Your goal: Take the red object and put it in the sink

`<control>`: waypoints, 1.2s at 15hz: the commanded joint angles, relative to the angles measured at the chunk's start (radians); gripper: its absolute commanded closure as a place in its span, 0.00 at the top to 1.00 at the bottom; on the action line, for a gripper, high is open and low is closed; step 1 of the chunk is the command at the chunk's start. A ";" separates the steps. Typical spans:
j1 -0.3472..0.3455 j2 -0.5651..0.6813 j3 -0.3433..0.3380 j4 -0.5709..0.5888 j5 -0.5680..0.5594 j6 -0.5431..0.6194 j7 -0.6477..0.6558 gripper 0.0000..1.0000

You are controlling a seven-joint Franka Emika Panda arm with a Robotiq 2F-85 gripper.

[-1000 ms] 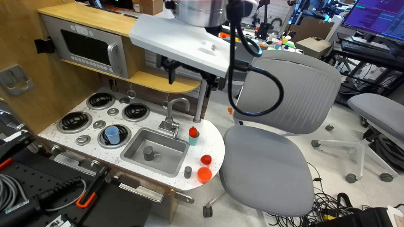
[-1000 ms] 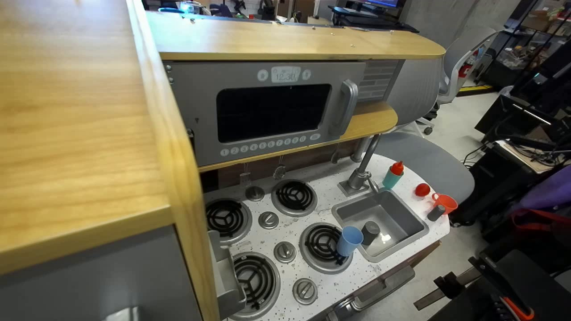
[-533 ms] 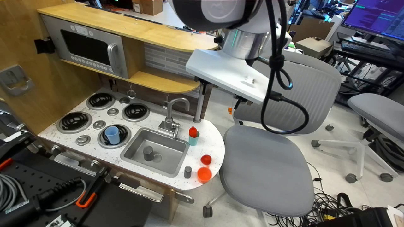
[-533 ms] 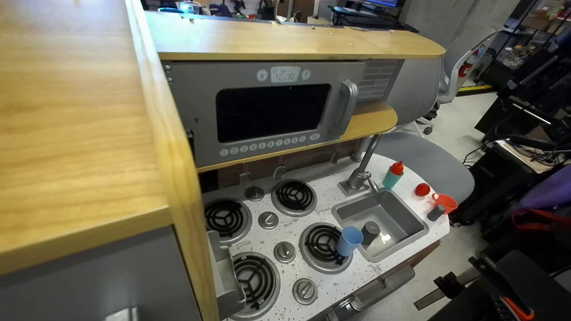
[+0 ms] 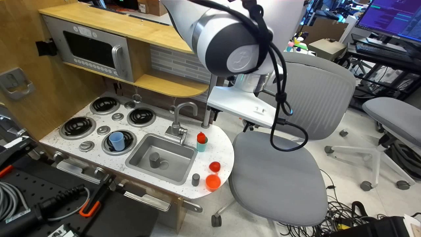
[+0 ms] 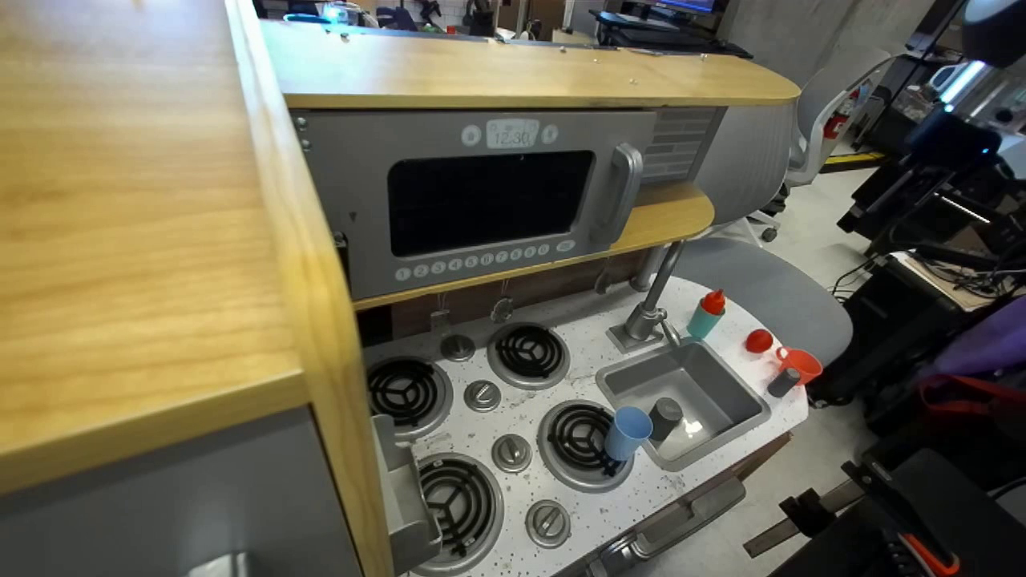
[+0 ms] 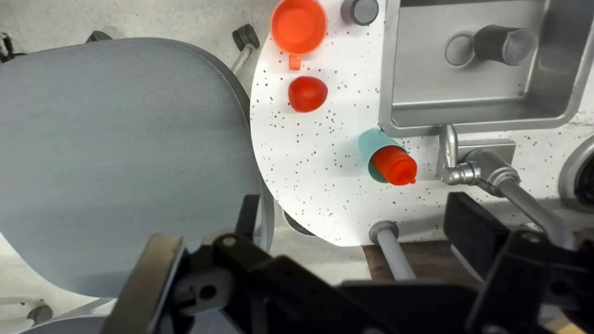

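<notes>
The red object [image 5: 214, 167] is a small, roundish, plain red piece on the white counter, right of the sink [image 5: 174, 159] in an exterior view. It also shows in an exterior view [image 6: 759, 340] and the wrist view [image 7: 307, 94]. The sink is a grey metal basin, seen also in an exterior view [image 6: 713, 401] and the wrist view [image 7: 422, 88]; a dark grey cylinder lies inside it. My gripper [image 7: 353, 208] is open with nothing between its fingers, high above the counter's rounded end. In an exterior view my gripper [image 5: 231, 121] is partly hidden by its white mount.
An orange-red cup [image 7: 298, 25] and a grey cylinder [image 7: 360, 11] stand near the red object. A teal cup [image 7: 371, 143] holds a red cap-like piece [image 7: 394, 164]. The faucet [image 5: 177, 121], support post [image 5: 208, 108] and wooden shelf [image 5: 174, 84] stand near the arm.
In an exterior view my arm has swung right and then come lower, away from the shelf. Part of the arm now shows at the right edge of an exterior view. The counter objects have not moved.
</notes>
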 commanded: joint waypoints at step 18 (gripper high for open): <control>-0.077 0.478 0.039 0.388 -0.217 -0.019 0.021 1.00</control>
